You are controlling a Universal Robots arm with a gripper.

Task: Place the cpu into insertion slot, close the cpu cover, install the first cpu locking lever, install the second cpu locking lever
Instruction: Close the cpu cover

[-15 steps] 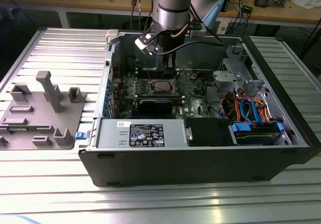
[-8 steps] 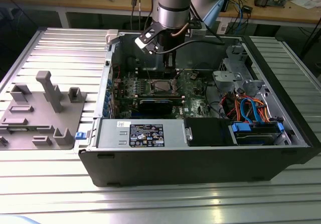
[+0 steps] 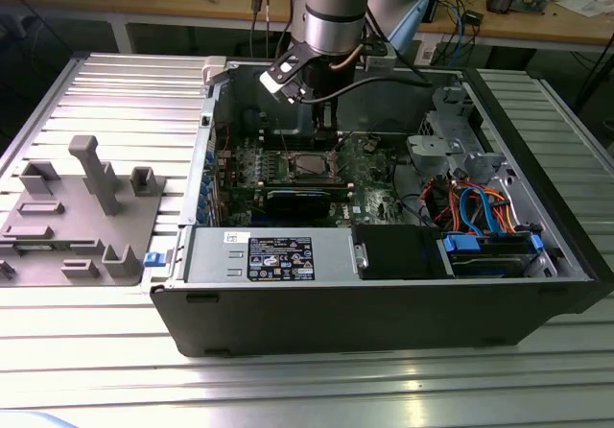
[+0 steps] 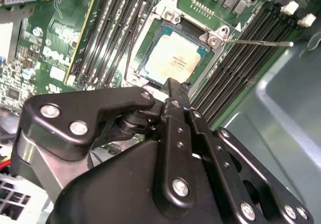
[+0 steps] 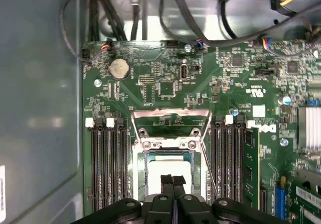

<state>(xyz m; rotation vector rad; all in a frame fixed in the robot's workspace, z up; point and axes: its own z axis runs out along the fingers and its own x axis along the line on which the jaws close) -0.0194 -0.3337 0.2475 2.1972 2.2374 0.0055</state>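
At the exterior view's left, a grey fixture tray (image 3: 82,217) is set on the ribbed tabletop (image 3: 96,92), beside the open computer case (image 3: 384,313). Within the case, the claw (image 3: 327,138) is held just above the insertion slot (image 3: 309,165), its fingers (image 5: 166,181) pressed together on nothing. The cpu (image 4: 173,58) is seated in that slot, framed by the cpu cover (image 4: 214,36). Orange and blue cables (image 3: 480,207) are seen further right.

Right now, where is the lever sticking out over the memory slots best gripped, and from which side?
Likely near its free tip: the locking lever is a thin rod jutting from the cpu cover over the memory slots. Come from above, closing across it.
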